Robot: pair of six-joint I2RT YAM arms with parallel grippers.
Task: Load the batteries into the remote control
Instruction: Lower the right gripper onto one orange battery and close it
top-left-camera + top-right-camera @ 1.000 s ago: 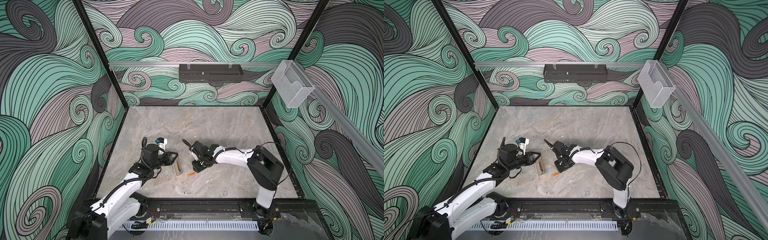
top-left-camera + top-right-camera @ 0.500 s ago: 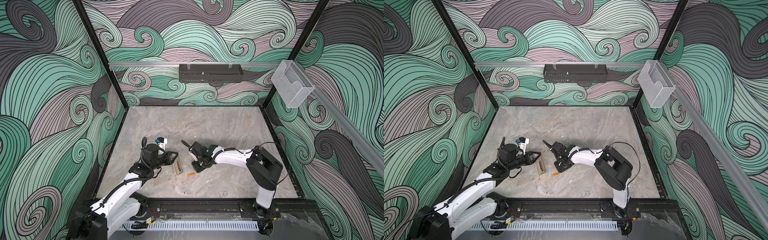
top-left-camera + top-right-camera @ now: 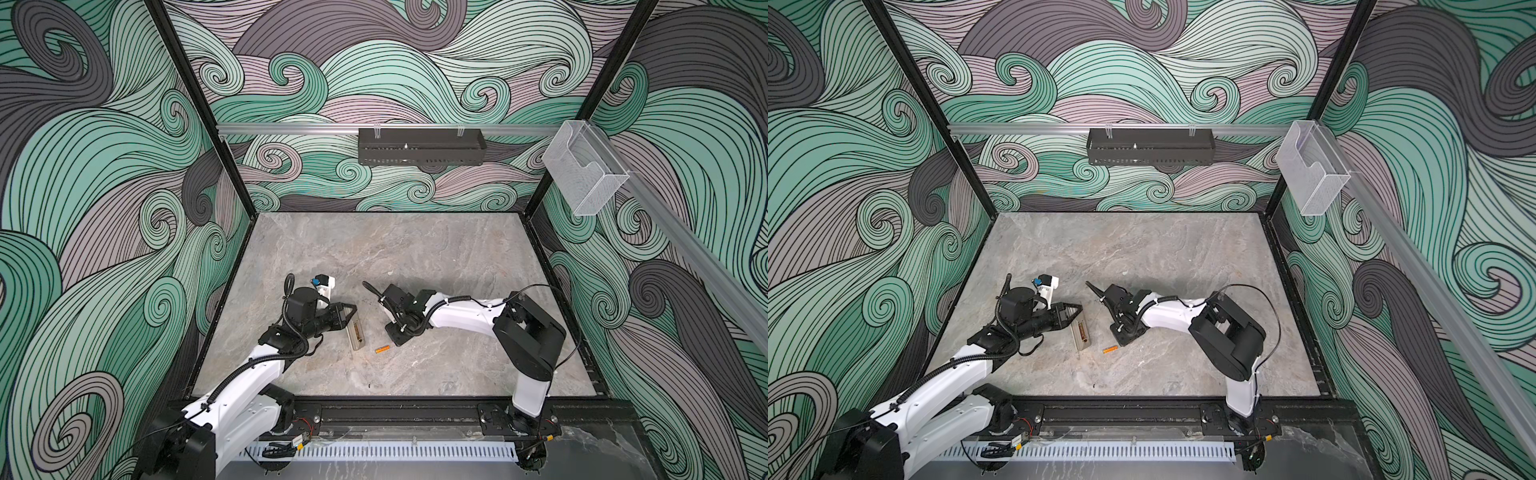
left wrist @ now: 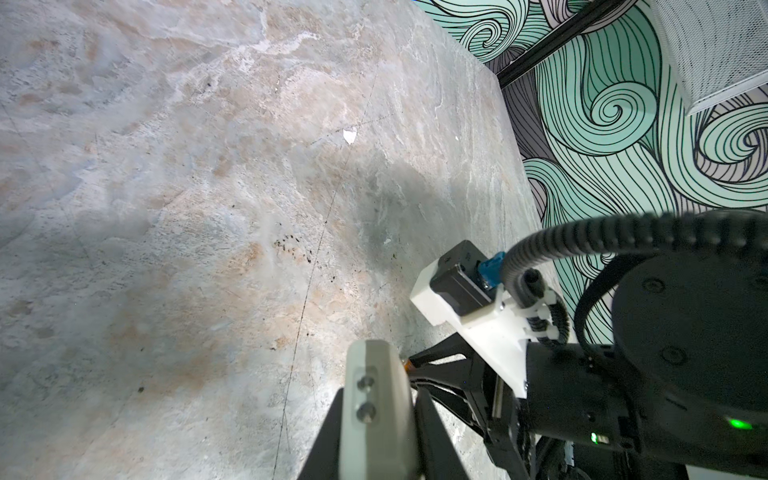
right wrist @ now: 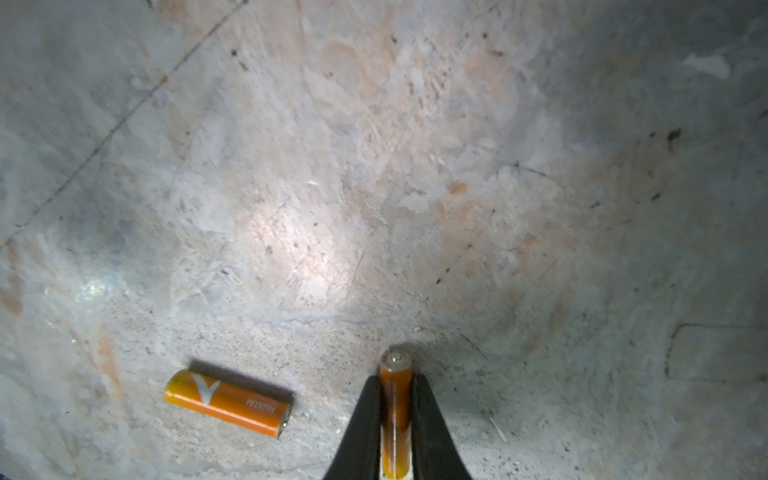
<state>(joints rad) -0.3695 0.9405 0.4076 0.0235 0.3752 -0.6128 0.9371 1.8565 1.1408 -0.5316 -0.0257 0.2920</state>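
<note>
Right end effector [image 5: 395, 384] [image 3: 394, 336] pinching one orange battery [image 5: 396, 368] lengthwise between its black fingers [image 5: 361, 424], silvery end foremost and close over the stone-patterned bench [image 3: 415, 257]; contact with the surface not discernible. Second battery [image 5: 227, 403] [image 3: 382, 350] [image 3: 1110, 350] lying flat and free just beside the held one, near the middle of the bench, toward its front edge. Left end effector [image 3: 352, 311] [image 3: 1076, 309] clamped on the far end of the remote control [image 3: 356, 333] [image 3: 1081, 334]. Remote pale and slim, left of the loose battery and apart from it, long axis roughly from back edge toward front edge, nearer the left edge than the right.
</note>
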